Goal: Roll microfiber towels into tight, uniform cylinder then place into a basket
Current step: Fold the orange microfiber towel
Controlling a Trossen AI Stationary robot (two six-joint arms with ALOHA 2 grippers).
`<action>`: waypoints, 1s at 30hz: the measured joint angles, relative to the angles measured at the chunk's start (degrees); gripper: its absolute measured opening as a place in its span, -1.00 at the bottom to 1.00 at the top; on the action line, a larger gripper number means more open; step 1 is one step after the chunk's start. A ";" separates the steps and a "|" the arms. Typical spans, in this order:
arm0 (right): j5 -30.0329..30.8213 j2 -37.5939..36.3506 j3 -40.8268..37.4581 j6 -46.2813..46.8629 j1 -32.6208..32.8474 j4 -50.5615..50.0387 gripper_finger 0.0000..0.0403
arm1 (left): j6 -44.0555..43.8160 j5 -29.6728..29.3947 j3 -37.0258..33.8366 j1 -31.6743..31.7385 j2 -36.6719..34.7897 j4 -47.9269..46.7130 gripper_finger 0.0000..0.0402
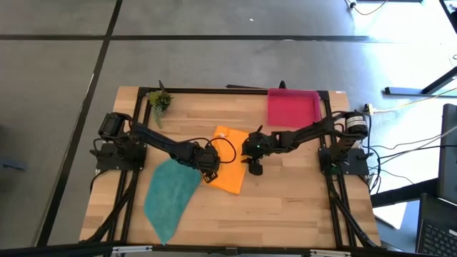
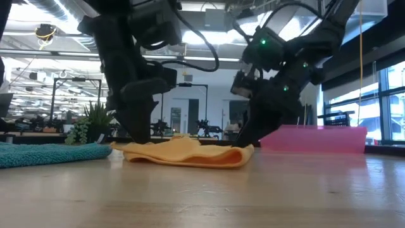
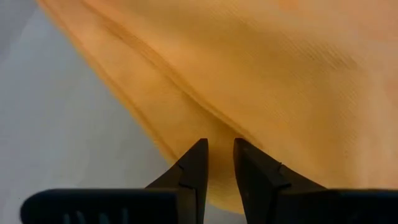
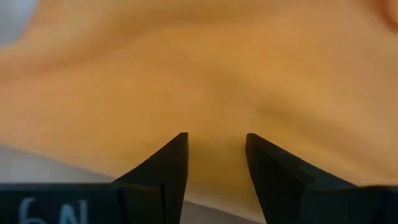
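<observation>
Two dark arms meet over a bright orange microfiber towel point(image 1: 230, 165) lying partly folded mid-table, its long axis running from the far side toward the near edge. The left gripper point(image 1: 211, 165) stands at the towel's left edge, the right gripper point(image 1: 254, 165) at its right edge, so both are equally close and the cloth lies between them, inward from each. Each wrist view shows its own fingers parted by a narrow gap with the orange edge in it: the left fingers point(image 3: 198, 163) sit over a doubled fold, apparently pinching the hem, and the right fingers point(image 4: 175, 160) likewise straddle cloth. The level view reveals that the towel is humped and folded over on itself point(image 2: 190, 152), not flat. From above and in the level view appear the teal green towel point(image 1: 170, 196) spread beside the left arm and the shallow pink-red plastic basket point(image 1: 293, 107) at the far right corner, well apart.
</observation>
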 joint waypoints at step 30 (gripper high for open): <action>9.69 -8.93 0.60 -6.58 -1.02 -4.26 -0.19 | -0.88 -4.04 2.01 -4.42 -3.75 -1.16 -0.66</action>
